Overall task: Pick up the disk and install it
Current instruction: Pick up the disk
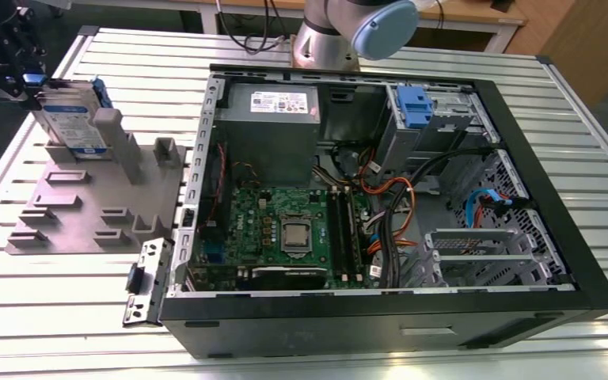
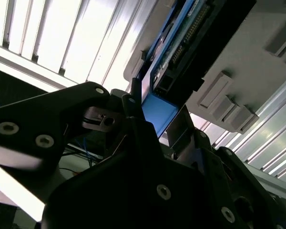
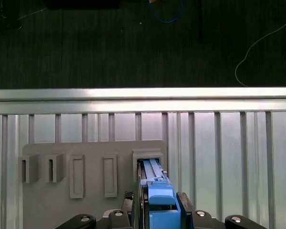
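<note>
The disk (image 1: 70,119) stands on edge in a slot of the grey holder plate (image 1: 72,214), at the exterior view's far left. It is silver-grey with a white and blue label and a blue bracket. My gripper (image 1: 29,79) sits right above it, part open around the bracket's top end. In the first wrist view the black fingers (image 3: 138,205) are on both sides of the blue bracket (image 3: 159,193), and the disk (image 3: 151,168) runs down into the holder plate (image 3: 86,157). The second wrist view shows the gripper (image 2: 155,114) around the disk's (image 2: 181,43) blue end.
An open computer case (image 1: 389,198) lies on the slatted metal table (image 1: 51,317), to the exterior view's right of the holder. It holds a motherboard, cables, a grey power supply box (image 1: 272,107) and a drive bay with a blue tab (image 1: 415,107). The arm's base (image 1: 331,36) stands behind the case.
</note>
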Robot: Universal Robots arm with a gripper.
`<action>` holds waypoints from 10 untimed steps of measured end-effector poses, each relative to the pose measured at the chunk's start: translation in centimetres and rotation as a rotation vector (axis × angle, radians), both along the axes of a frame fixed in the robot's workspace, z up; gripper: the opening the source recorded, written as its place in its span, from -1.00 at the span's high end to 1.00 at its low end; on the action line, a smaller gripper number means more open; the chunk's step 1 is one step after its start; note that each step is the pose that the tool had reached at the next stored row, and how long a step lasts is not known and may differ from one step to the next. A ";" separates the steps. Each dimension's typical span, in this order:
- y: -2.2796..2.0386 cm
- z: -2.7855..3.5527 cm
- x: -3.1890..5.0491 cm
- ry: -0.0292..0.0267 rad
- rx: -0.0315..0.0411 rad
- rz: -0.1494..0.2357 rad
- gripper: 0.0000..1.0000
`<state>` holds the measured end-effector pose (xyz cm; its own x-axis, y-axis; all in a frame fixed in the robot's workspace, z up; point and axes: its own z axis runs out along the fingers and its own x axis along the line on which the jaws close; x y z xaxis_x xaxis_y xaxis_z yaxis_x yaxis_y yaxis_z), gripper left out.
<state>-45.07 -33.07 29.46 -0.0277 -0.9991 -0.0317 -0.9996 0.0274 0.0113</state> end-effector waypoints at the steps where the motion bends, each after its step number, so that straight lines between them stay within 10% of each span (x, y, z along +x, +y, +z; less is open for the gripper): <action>1: 0.00 0.00 0.00 0.0003 0.0007 0.001 0.05; 10: 0.01 -0.23 0.00 0.0001 0.0016 0.001 0.05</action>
<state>-45.07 -33.06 29.23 -0.0271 -0.9991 -0.0333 -0.9996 0.0267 0.0114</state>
